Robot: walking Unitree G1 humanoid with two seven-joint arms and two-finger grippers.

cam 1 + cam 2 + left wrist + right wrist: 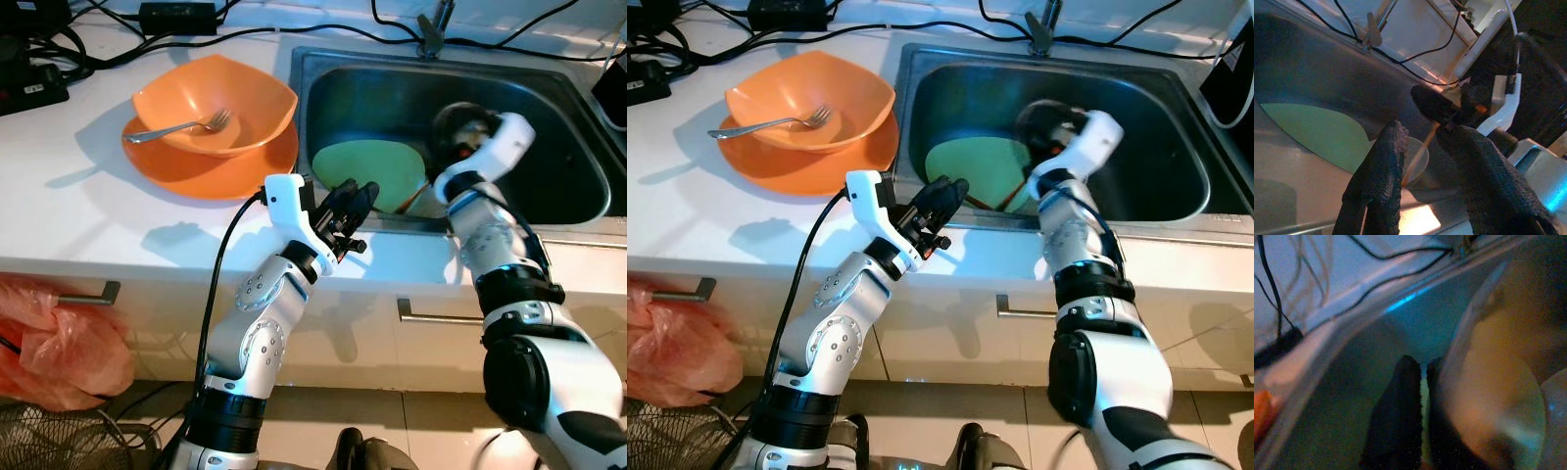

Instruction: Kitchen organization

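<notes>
my right gripper (1422, 396) is down inside the sink (549, 117), toward the back right, with the two black fingers (1398, 416) drawn together by a dark item. a green plate (370, 168) leans tilted against the sink's front wall, toward the front left corner. my left gripper (345, 211) hovers at the sink's front edge, just beside that left corner, fingers (1382, 176) spread apart and holding nothing. on the counter (88, 211) left of the sink, an orange bowl (220, 103) sits on an orange plate (196, 171), and a metal fork (181, 127) rests in the bowl with its tines toward the sink. black cables (294, 29) run along the counter's back edge behind the faucet (431, 34).
</notes>
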